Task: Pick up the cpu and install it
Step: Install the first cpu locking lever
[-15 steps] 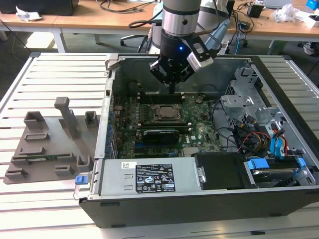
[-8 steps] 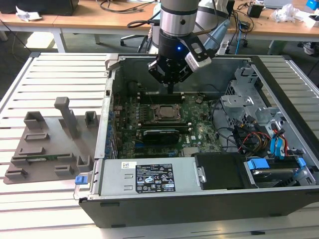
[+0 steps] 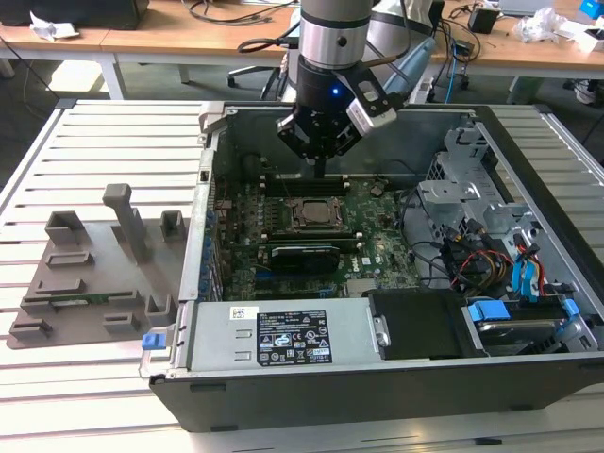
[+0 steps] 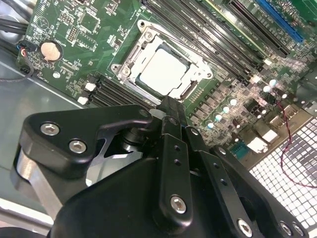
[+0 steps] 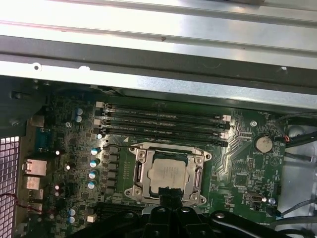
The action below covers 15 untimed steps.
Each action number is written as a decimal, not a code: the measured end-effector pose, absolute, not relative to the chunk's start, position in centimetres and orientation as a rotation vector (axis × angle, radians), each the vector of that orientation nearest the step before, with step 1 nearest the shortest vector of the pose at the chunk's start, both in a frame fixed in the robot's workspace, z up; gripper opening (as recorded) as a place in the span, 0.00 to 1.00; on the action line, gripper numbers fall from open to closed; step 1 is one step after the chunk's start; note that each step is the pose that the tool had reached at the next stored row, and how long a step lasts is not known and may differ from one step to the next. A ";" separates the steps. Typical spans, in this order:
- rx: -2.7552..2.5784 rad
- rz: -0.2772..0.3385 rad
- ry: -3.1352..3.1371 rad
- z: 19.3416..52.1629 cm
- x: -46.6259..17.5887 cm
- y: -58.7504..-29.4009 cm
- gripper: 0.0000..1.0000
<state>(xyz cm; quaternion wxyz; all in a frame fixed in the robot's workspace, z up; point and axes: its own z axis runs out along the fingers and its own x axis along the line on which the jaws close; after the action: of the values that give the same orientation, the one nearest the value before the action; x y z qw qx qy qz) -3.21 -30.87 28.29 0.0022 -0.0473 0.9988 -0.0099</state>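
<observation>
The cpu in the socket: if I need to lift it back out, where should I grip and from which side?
The cpu lies flat inside the socket frame, only its metal top exposed. Come straight down from above and take two opposite edges; the frame probably blocks any sideways approach. The end effector hangs just above it.

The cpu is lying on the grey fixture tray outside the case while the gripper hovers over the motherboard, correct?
Not quite. The cpu sits in the metal-framed socket on the motherboard, as both wrist views show. The gripper does hover over the motherboard.
</observation>
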 end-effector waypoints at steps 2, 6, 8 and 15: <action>-0.148 -0.031 3.133 28.3 -3.4 -30.9 0.11; -0.148 -0.031 3.133 28.3 -3.7 -30.9 0.11; -0.148 -0.031 3.133 28.3 -3.9 -30.9 0.11; -0.148 -0.031 3.133 28.3 -5.0 -30.9 0.11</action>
<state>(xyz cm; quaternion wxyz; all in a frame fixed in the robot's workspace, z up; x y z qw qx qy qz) -5.04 -30.88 28.28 0.0022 -0.0472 0.9988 -0.0100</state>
